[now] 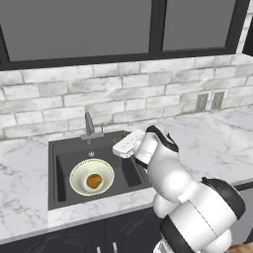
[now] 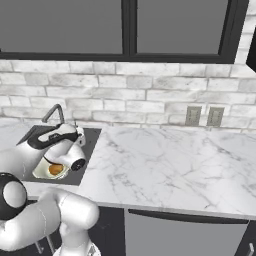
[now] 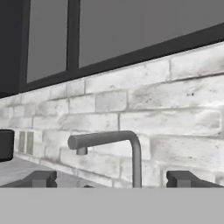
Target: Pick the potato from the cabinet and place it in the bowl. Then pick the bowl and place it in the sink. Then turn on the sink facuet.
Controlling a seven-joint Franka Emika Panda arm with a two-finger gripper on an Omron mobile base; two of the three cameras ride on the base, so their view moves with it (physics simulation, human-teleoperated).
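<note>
Faucet step: bowl [image 1: 91, 176] with potato [image 1: 94, 181] sits in sink [image 1: 62, 173]; gripper [image 3: 111, 180], jaws apart, faces sink facuet [image 3: 114, 148] at 12 o'clock and should advance squarely onto the control.

**Colours and patterns around the sink**

Orange-brown potato [image 1: 94, 181] inside pale cream-green bowl [image 1: 75, 177], below the hand. Black sink [image 1: 62, 170] basin beneath, ringed by white marble counter [image 1: 217, 143] veined in grey. Matte grey sink faucet [image 3: 109, 146] straight ahead of the hand, spout and stem the same flat tone. Whitewashed brick backsplash [image 1: 123, 91] behind it, pale grey-white blocks with light mortar lines. Two grey outlet plates [image 2: 204, 116] on the brick, far off to the hand's side. Dark, near-black window frame [image 1: 157, 27] above, panes plain mid-grey. Dark finger tips [image 3: 40, 178] on the gripper [image 3: 111, 179]. Black cabinet fronts [image 1: 79, 237] under the counter.
</note>
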